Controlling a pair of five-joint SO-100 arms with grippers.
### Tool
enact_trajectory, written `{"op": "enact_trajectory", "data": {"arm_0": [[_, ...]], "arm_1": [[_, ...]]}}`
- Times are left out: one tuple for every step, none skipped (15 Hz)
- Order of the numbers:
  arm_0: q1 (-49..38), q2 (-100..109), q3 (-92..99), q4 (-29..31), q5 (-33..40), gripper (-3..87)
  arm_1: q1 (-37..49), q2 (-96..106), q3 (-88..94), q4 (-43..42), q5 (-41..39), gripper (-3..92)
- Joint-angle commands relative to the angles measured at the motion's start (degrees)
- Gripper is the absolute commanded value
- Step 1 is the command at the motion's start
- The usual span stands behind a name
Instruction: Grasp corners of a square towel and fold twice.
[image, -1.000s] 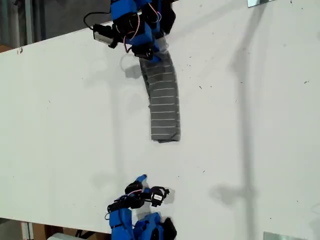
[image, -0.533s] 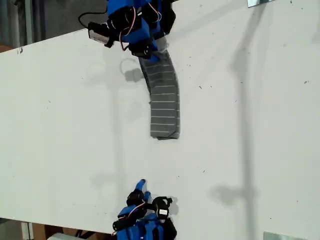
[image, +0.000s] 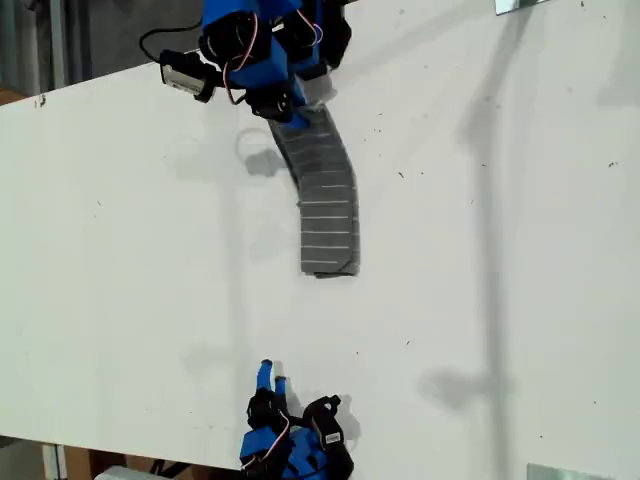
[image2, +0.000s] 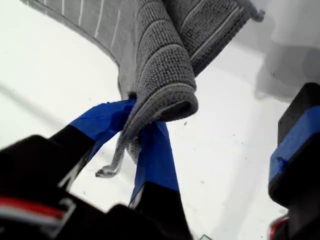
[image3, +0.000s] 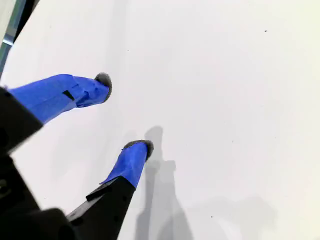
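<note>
One grey striped towel (image: 325, 195) on a white worktop (image: 500, 250); my first end effector (image2: 137, 132) pinches its upper end, my second end effector (image3: 125, 112) spread, empty.

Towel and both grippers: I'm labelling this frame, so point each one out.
towel (image: 328, 215), exterior view, striped middle.
my first gripper (image2: 134, 131), first wrist view, between tips pinching cloth.
my second gripper (image3: 125, 114), second wrist view, between parted tips.
</note>
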Motion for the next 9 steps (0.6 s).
{"op": "enact_trajectory", "data": {"arm_0": [[-0.2, 0.4, 0.0, 0.4, 0.2, 21.3], [-0.3, 0.4, 0.0, 0.4, 0.2, 21.2], [-0.4, 0.4, 0.1, 0.4, 0.3, 21.1], [-0.4, 0.4, 0.1, 0.4, 0.4, 21.1], [-0.4, 0.4, 0.1, 0.4, 0.4, 21.1], [-0.4, 0.4, 0.1, 0.4, 0.4, 21.1], [-0.4, 0.4, 0.1, 0.3, 0.9, 21.0], [-0.4, 0.4, 0.1, 0.3, 1.1, 21.0], [-0.4, 0.4, 0.1, 0.3, 1.1, 20.9]], "arm_1": [[2.2, -7.3, -11.1, -0.4, -6.7, -0.1], [3.4, -12.9, -15.9, -1.2, -10.2, -0.1], [4.2, -19.7, -22.1, -1.7, -13.4, -0.1], [4.7, -26.7, -28.9, -2.1, -16.6, -0.1], [5.2, -33.8, -36.0, -2.5, -19.9, -0.1], [5.7, -39.8, -42.3, -3.9, -23.5, -0.1], [5.9, -44.9, -47.2, -5.9, -26.9, -0.1], [6.2, -48.9, -50.8, -8.3, -30.1, -0.1], [6.2, -51.4, -52.6, -11.4, -33.0, -0.1]]}}
